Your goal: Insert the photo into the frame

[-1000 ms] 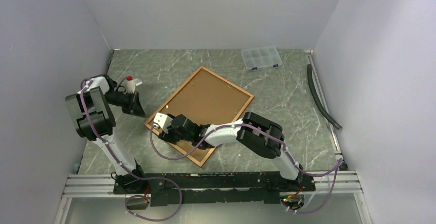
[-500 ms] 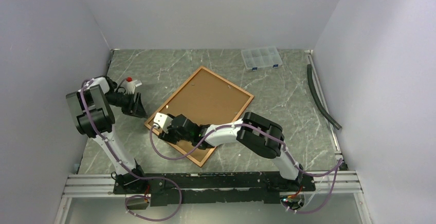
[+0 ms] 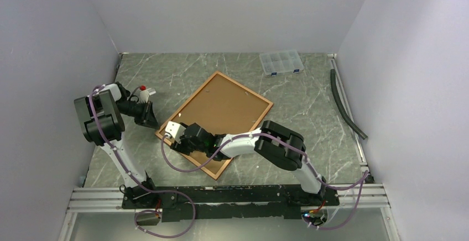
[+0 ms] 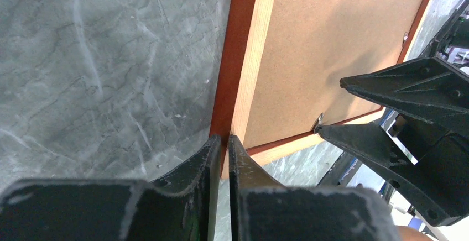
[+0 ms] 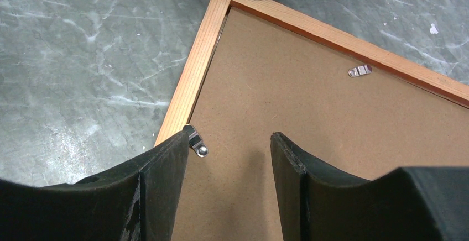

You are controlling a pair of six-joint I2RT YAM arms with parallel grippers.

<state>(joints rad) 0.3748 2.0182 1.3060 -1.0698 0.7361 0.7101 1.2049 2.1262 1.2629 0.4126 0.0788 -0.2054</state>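
Observation:
The frame (image 3: 246, 88) lies face down at mid-table, its reddish-brown border around a brown backing board (image 3: 221, 105). The photo does not show in any view. My left gripper (image 3: 150, 120) is shut, its tips at the frame's left corner; in the left wrist view (image 4: 221, 141) the frame's edge (image 4: 232, 58) runs up from between the tips. My right gripper (image 3: 177, 140) is open over the backing board (image 5: 287, 97) by the near-left edge. In the right wrist view (image 5: 229, 139) its left finger touches a metal clip (image 5: 198, 143).
A small clear compartment box (image 3: 281, 62) stands at the back right. A black hose (image 3: 345, 105) lies along the right wall. A second metal clip (image 5: 359, 71) sits on the frame's far edge. Grey walls close in the table on three sides.
My left arm has shifted slightly towards the frame's left corner. The right arm and the frame have not moved.

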